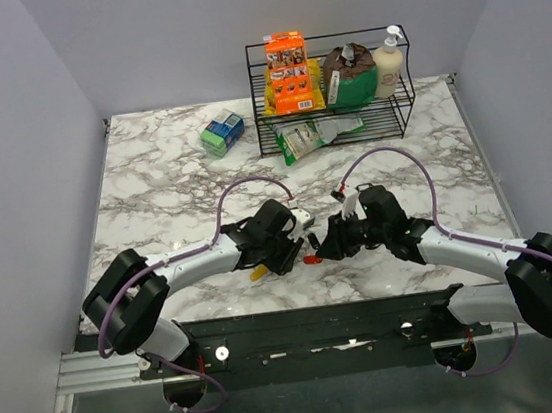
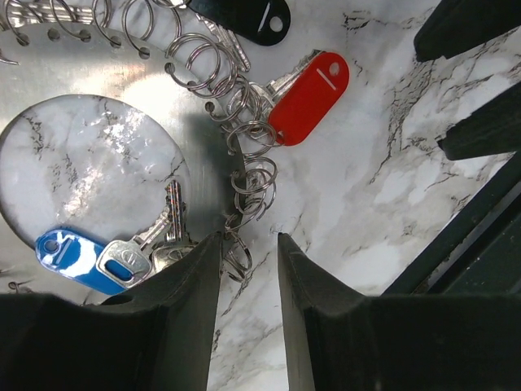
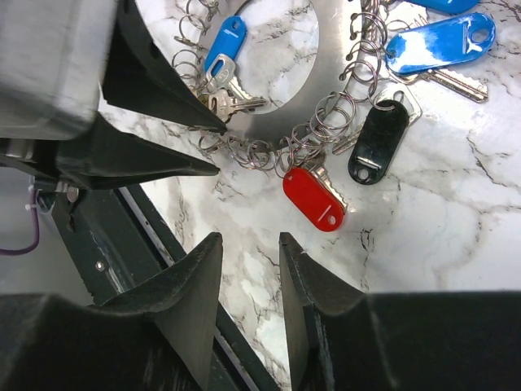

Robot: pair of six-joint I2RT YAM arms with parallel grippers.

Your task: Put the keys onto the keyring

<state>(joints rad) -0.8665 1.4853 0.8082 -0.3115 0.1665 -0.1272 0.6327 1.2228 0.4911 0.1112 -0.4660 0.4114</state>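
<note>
The keyring (image 2: 175, 90) is a flat silvery metal loop with a round hole, edged with many small coiled split rings (image 2: 248, 175). It lies on the marble between both grippers and also shows in the right wrist view (image 3: 326, 77). A red key (image 2: 313, 98), a black key (image 2: 244, 16) and a blue key (image 2: 77, 261) lie at its rim. The right wrist view shows the red key (image 3: 313, 199), the black key (image 3: 378, 142) and blue keys (image 3: 440, 41). My left gripper (image 2: 247, 244) is open at the rim, one small ring by its left finger. My right gripper (image 3: 248, 240) is open and empty, just short of the red key.
A black wire rack (image 1: 335, 109) at the back holds packets and a soap bottle (image 1: 389, 62). A green-blue box (image 1: 222, 133) lies left of it. The dark base rail (image 1: 320, 322) runs along the table's near edge, close to both grippers. A yellow piece (image 1: 259, 274) shows under the left arm.
</note>
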